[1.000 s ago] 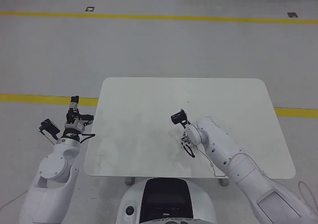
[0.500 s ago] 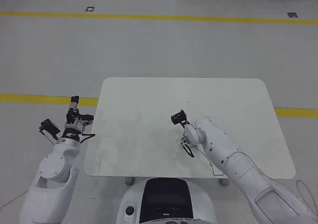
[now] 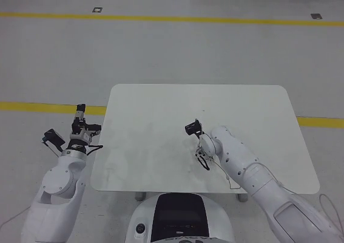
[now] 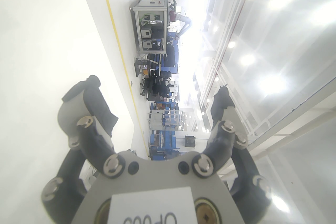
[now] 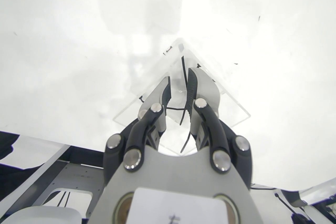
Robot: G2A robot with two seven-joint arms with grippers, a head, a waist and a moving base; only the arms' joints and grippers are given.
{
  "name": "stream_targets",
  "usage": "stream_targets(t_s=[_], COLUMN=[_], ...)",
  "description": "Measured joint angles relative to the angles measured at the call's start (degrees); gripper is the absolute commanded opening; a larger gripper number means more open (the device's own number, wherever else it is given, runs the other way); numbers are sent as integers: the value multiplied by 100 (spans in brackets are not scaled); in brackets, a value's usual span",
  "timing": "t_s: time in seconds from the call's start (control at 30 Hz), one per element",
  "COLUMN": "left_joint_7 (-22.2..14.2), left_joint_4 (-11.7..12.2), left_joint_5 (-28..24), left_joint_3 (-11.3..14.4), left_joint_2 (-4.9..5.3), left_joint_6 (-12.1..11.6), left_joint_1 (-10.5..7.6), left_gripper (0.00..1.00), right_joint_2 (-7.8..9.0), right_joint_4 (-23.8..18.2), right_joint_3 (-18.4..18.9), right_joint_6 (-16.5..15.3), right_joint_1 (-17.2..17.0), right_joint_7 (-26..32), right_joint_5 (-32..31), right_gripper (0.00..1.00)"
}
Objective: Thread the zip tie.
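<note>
Right hand, narrowly parted, straddles a black zip tie over a clear plate; left hand spread wide beside the bench.

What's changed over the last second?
The right arm's gripper lowered slightly. The right gripper stayed over the thin black plastic zip tie on the clear square acrylic plate. The left gripper stayed open beside the white table.

Clear plate, zip tie beneath right hand
</note>
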Motion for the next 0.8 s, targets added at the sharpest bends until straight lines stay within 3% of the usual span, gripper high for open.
stream_targets(t_s=[0.1, 0.27, 0.53, 0.8], left_joint_7=[0, 0, 0, 0], left_joint_4=[0, 0, 0, 0], left_joint_5=[0, 0, 0, 0], left_joint_3=[0, 0, 0, 0], left_joint_2=[0, 0, 0, 0], left_joint_6=[0, 0, 0, 0], left_joint_1=[0, 0, 0, 0], left_gripper=[100, 100, 100, 100], right_joint_2=[-18, -40, -42, 34], right_joint_4=[45, 82, -9, -514], right_joint_3=[0, 9, 65, 242], right_joint_6=[-1, -8, 12, 25], right_joint_1=[18, 31, -26, -270], right_joint_7=[-17, -34, -27, 59], right_joint_5=[25, 31, -20, -214], right_gripper=[13, 0, 0, 0])
